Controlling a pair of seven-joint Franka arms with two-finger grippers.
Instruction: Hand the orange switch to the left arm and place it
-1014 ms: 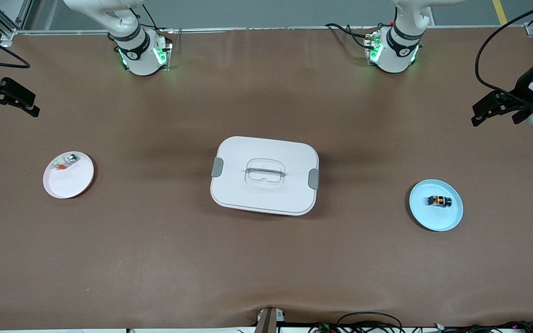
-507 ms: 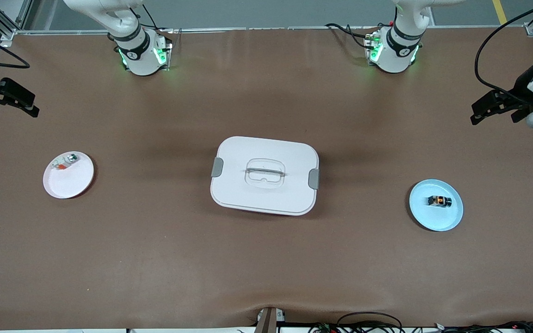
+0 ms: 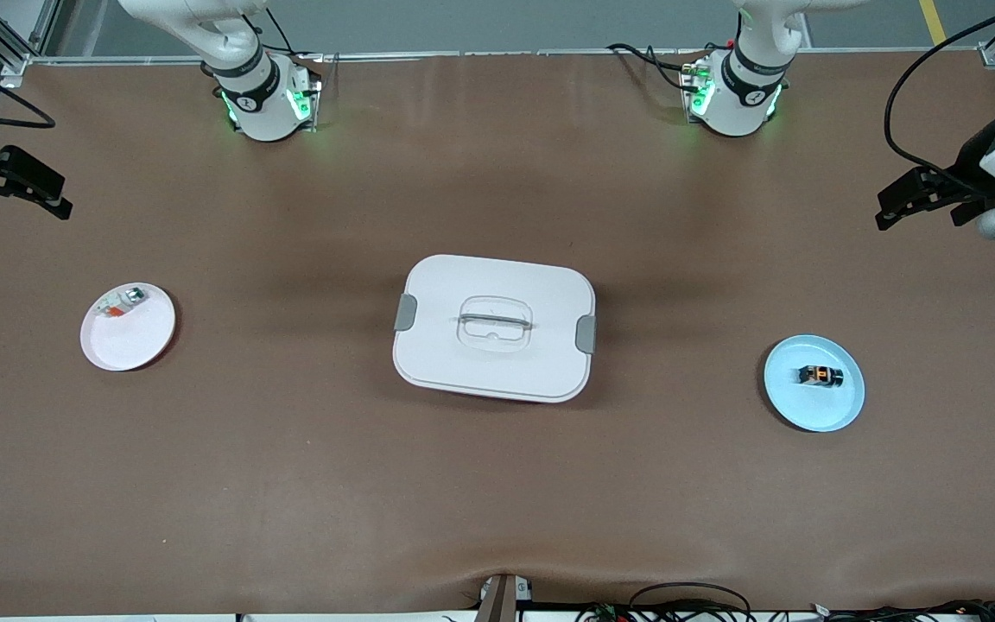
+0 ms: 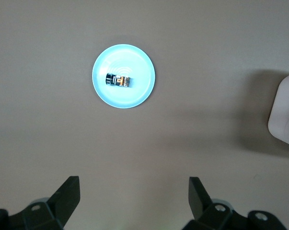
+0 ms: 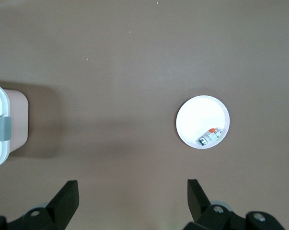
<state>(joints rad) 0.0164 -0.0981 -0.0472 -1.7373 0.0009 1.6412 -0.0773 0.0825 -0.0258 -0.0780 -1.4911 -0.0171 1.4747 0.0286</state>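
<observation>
Box (image 3: 494,327) mid-table, switch (image 3: 820,376) on white plate at its 9 o'clock, left gripper (image 3: 925,200) spread wide over the table at the blue plate's 1 o'clock — right gripper (image 3: 18,187) likewise released, at the white plate's (image 3: 130,341) 11 o'clock.

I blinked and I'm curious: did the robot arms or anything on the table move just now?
Only a little. The left gripper crept slightly away from the blue plate, still open and empty. The right gripper barely moved, open too. The switch, box and white plate stayed put.

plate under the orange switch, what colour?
White plate; the orange switch lies on it. Clearest in the right wrist view.
</observation>
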